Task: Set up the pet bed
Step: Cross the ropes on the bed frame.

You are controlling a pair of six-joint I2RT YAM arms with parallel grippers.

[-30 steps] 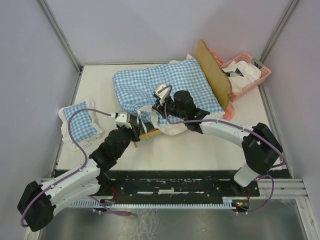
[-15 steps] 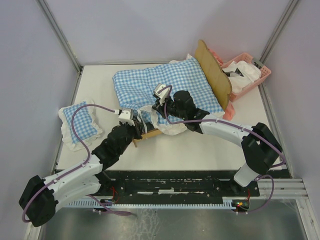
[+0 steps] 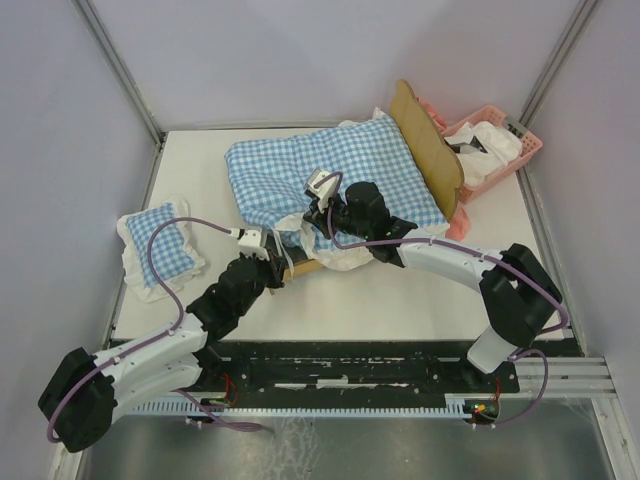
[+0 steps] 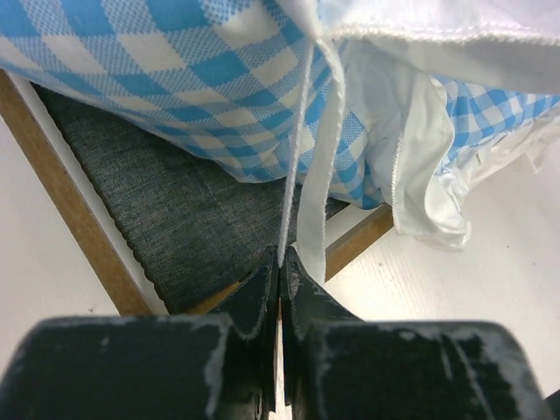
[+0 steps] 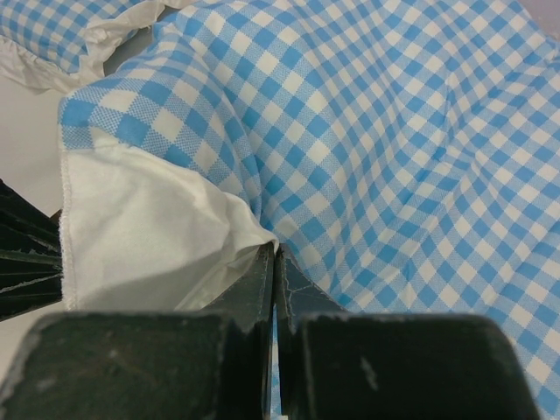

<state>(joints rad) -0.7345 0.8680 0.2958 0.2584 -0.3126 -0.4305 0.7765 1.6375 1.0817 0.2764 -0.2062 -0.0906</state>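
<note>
The pet bed [image 3: 432,150] lies across the table, its wavy wooden headboard at the right. A large blue-and-white checked cushion [image 3: 340,165] covers most of it. In the left wrist view the grey fabric base [image 4: 175,210] and a wood rail [image 4: 70,201] show under the cushion [image 4: 201,61]. My left gripper [image 3: 278,262] [image 4: 282,262] is shut on a white tie strip [image 4: 296,175] hanging from the cushion's near corner. My right gripper [image 3: 306,212] [image 5: 276,252] is shut on the cushion's edge, where the checked top [image 5: 394,131] meets the white underside [image 5: 149,227].
A small checked pillow [image 3: 155,248] with a white frill lies at the left of the table. A pink basket [image 3: 500,150] holding white cloth stands at the back right, behind the headboard. Grey walls close in the table on three sides.
My left arm has moved down a little, still pinching the tie. The right arm has hardly moved.
</note>
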